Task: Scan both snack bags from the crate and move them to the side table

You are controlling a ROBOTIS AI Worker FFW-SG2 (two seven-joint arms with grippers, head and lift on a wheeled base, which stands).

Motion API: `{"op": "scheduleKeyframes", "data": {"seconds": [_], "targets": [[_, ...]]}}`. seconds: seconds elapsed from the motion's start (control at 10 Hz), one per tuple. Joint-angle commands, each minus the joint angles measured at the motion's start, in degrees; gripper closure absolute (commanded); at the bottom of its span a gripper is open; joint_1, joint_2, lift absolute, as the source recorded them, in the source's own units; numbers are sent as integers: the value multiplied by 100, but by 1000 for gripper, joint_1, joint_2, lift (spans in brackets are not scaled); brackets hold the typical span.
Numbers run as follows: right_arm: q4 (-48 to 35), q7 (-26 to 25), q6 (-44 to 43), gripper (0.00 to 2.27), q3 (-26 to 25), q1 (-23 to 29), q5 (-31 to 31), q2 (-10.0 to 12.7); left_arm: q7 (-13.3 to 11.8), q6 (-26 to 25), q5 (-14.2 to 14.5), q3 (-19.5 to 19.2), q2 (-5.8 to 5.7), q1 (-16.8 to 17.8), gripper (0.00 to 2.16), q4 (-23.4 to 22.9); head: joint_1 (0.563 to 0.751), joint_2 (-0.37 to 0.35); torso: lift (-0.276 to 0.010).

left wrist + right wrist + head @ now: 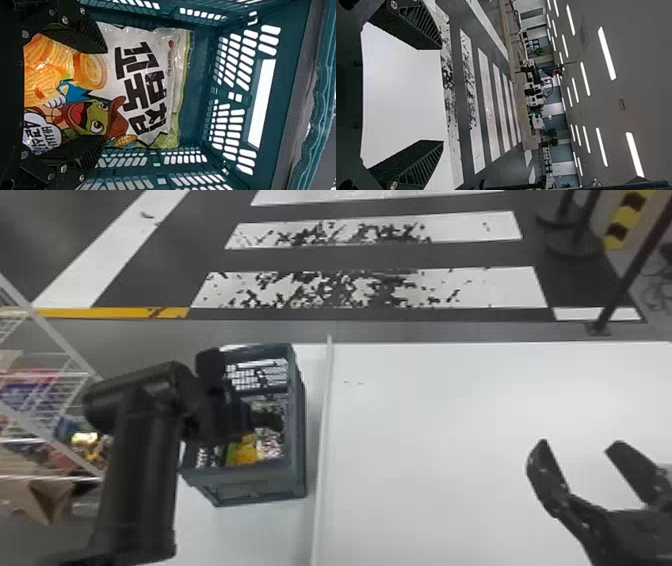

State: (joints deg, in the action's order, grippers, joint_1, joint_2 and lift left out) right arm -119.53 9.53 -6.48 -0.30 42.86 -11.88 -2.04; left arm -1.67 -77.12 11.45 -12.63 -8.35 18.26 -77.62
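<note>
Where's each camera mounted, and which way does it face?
Head view: on the head, facing forward and down at crate and white table; left arm, open right gripper.
Left wrist view: on the left wrist, facing into the crate at a snack bag; open left gripper.
Right wrist view: on the right wrist, facing across the table; right gripper.
Shared: crate, head/left wrist.

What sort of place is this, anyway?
Probably a large indoor hall, perhaps a test space: broad crosswalk-like stripes on the floor, strip lights on the ceiling and a wire rack of colourful goods.
</note>
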Motion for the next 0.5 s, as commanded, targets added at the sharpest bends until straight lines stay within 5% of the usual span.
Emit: {"op": "scheduleKeyframes", "data": {"seconds": [0.0,0.4], "targets": [[0,5,-6,76,4,-49,-43,-68,-9,69,-82,6,0,20,259,98,695,162,-29],[61,5,-41,76,21,-84,-69,-103,-44,438,-126,76,9,2,265,397,695,162,-29]]}}
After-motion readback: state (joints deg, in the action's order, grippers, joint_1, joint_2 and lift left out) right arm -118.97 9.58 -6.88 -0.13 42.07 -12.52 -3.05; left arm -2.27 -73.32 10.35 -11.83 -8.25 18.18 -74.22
